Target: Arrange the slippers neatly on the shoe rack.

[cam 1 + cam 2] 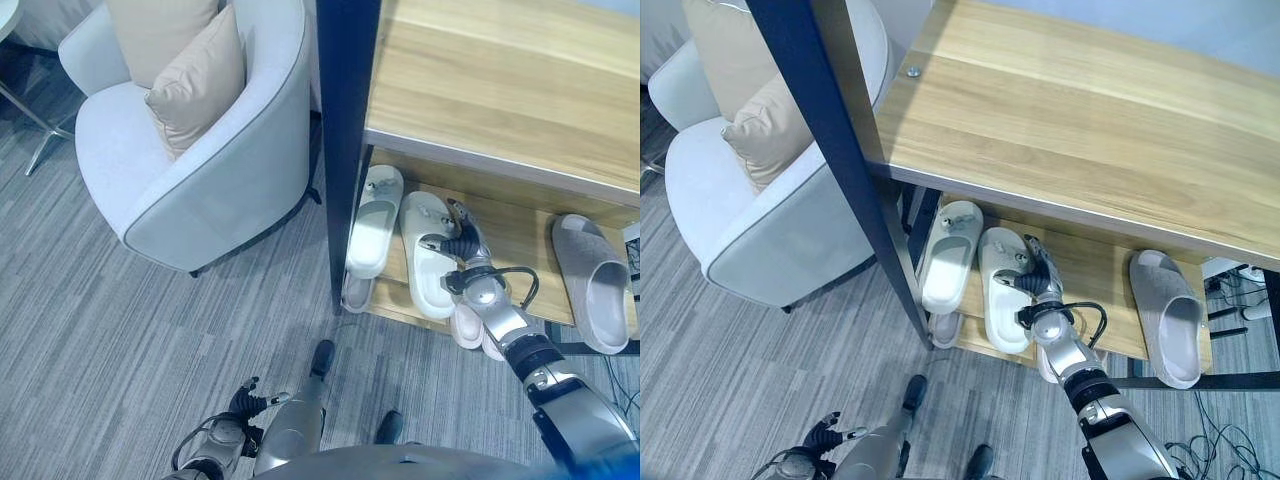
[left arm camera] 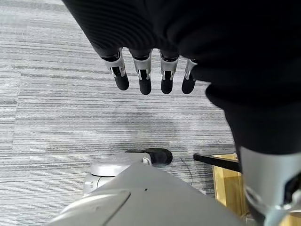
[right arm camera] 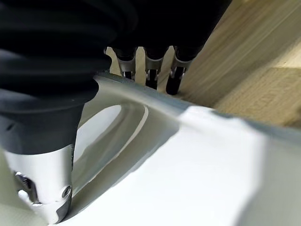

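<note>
Right hand [image 1: 462, 243] open against white slipper [image 1: 428, 255] on shoe rack [image 1: 505, 235], fingers and thumb astride its edge to square it beside its mate [image 1: 374, 220]; left hand [image 2: 150, 77] idle, fingers relaxed.

White slippers [image 1: 400, 240]; grey slipper [image 1: 592, 282]; light wood rack [image 1: 500, 80]; grey striped carpet [image 1: 120, 340].

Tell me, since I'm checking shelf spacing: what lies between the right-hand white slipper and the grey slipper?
The right hand, against the white slipper; past it, bare wooden shelf up to the grey slipper, as both eye views show.
</note>
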Robot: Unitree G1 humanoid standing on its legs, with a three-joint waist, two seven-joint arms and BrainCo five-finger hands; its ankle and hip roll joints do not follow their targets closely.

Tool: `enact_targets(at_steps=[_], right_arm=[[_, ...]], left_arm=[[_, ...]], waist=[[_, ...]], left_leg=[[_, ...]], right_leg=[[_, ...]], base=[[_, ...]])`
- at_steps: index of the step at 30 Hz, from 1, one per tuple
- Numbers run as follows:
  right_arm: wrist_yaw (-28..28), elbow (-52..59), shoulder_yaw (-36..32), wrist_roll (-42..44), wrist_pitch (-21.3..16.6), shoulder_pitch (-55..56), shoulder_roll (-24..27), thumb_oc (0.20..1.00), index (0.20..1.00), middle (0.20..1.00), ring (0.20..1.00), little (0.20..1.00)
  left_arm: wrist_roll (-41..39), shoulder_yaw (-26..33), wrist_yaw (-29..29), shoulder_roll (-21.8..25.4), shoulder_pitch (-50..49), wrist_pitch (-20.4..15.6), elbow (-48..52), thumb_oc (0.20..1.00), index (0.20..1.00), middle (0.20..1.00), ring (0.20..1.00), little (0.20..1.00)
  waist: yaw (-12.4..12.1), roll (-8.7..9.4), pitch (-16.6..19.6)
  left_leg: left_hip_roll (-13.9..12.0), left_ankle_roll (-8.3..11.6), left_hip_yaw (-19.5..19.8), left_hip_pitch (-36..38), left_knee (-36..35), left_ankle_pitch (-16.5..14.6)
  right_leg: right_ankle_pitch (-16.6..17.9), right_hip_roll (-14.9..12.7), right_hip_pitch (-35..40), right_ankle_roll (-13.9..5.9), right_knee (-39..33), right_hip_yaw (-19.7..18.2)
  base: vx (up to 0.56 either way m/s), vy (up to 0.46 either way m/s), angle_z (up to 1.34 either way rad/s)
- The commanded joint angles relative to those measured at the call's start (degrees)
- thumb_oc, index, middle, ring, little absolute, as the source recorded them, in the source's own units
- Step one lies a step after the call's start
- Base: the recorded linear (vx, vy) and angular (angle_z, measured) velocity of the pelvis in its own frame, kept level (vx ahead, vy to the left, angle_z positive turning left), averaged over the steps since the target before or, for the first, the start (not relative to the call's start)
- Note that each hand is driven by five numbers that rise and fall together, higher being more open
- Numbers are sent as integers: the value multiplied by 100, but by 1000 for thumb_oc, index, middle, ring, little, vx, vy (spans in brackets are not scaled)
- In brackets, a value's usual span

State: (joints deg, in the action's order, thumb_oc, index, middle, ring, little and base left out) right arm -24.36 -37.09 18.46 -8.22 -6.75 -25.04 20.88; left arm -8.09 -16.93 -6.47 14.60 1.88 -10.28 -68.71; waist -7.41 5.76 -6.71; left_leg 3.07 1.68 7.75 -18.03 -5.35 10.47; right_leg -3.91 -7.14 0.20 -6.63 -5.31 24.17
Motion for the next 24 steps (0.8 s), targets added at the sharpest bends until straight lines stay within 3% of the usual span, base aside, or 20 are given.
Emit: enact_targets(at_steps=[1,16,24], right_arm=[[-226,31,-127,163,-257,-403,112,1000,1000,1000,1000,1000],[-484,-58,-299,467,-249,-482,-163,1000,1000,1000,1000,1000],[-383,515,-378,637,-293,-93,-456,1000,1000,1000,1000,1000]], left_arm=[[-137,-138,-2,-317,226,-62,-288,1000,1000,1000,1000,1000],[-356,-164,-17,-361,323,-51,-297,1000,1000,1000,1000,1000],[-455,-67,-16,-509,295,12,-344,1000,1000,1000,1000,1000]], waist=[[-204,-16,-52],[-263,3,-65],[-102,-49,41]], left_leg=[[27,177,28,389,35,-867],[102,152,144,353,35,-911],[160,80,121,526,35,-973]], right_leg=[[260,-253,-178,-358,31,14],[270,-297,-182,-367,31,88],[316,-392,-60,-381,46,106]], base=[[4,18,8],[4,31,2],[8,50,0]])
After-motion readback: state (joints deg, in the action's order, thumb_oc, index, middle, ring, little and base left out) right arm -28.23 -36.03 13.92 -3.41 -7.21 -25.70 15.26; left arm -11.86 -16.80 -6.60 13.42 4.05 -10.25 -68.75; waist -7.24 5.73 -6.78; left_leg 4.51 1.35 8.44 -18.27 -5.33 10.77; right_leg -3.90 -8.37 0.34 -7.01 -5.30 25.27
